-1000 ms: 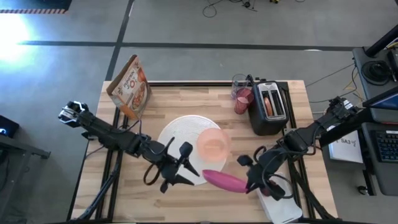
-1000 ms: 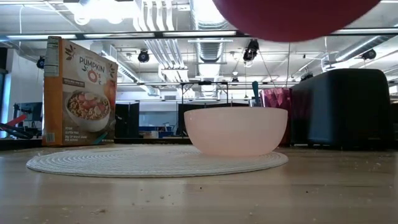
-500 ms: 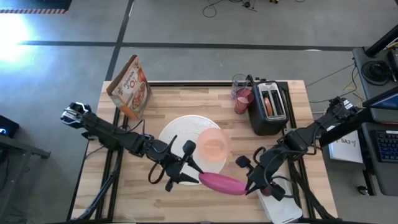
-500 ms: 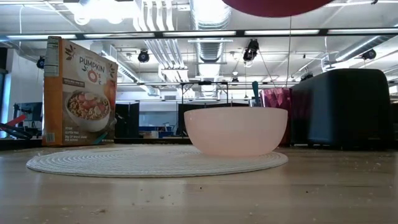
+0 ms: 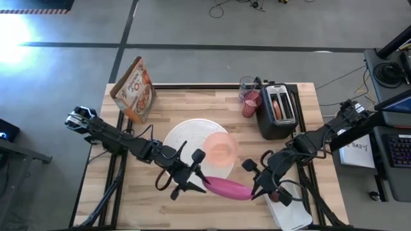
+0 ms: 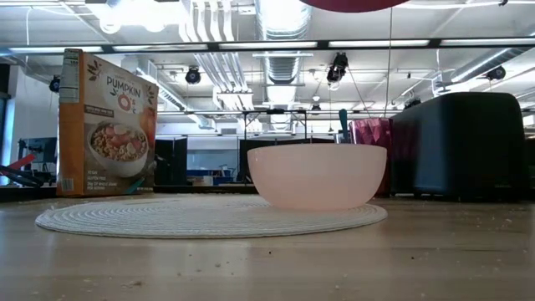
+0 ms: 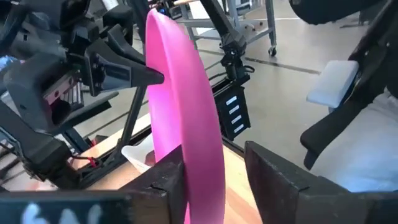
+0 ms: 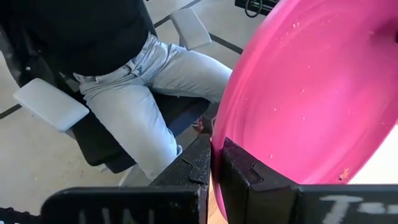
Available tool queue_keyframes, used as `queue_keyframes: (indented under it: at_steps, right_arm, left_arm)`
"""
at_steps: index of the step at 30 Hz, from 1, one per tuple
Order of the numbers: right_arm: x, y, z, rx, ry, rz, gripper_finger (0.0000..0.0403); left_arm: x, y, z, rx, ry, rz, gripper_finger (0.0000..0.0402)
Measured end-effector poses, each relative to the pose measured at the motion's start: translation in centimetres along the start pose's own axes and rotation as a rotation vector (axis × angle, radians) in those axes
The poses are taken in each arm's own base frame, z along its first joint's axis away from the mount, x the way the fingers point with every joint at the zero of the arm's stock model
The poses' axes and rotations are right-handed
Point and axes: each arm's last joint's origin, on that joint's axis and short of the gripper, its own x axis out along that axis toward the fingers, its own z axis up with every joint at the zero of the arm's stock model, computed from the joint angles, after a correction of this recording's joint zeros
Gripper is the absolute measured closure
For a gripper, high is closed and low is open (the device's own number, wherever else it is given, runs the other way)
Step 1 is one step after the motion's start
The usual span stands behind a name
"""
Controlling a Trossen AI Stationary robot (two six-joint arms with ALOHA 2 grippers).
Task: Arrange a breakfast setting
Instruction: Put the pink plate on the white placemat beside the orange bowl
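On the wooden table the large white round disc lies near the middle with the translucent peach bowl standing on its right part, while the pink tumbler stands at the far edge beside the black toaster. The small magenta plate is held off the table, nearly on edge, just in front of the disc. The right gripper pinches the plate's right rim with its fingers pressed tight, and the left gripper straddles the opposite rim, its fingers set either side of it with a slight gap still showing.
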Motion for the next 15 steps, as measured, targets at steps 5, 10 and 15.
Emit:
queue_keyframes:
  at_steps: [5, 10, 15]
  right_arm:
    - [0.01, -0.01, 0.0, 0.002, 0.0, 0.0, 0.0392]
    - [-0.03, -0.22, 0.15, 0.047, -0.016, -0.018, 0.0388]
    - [-0.09, -0.56, 0.56, 0.095, -0.061, -0.096, 0.0364]
  left_arm:
    - [0.09, -0.1, -0.05, -0.125, -0.009, -0.037, 0.0359]
    - [0.09, -0.37, 0.04, -0.242, -0.023, -0.114, 0.0389]
    - [0.09, -0.72, 0.26, -0.253, -0.039, -0.158, 0.0398]
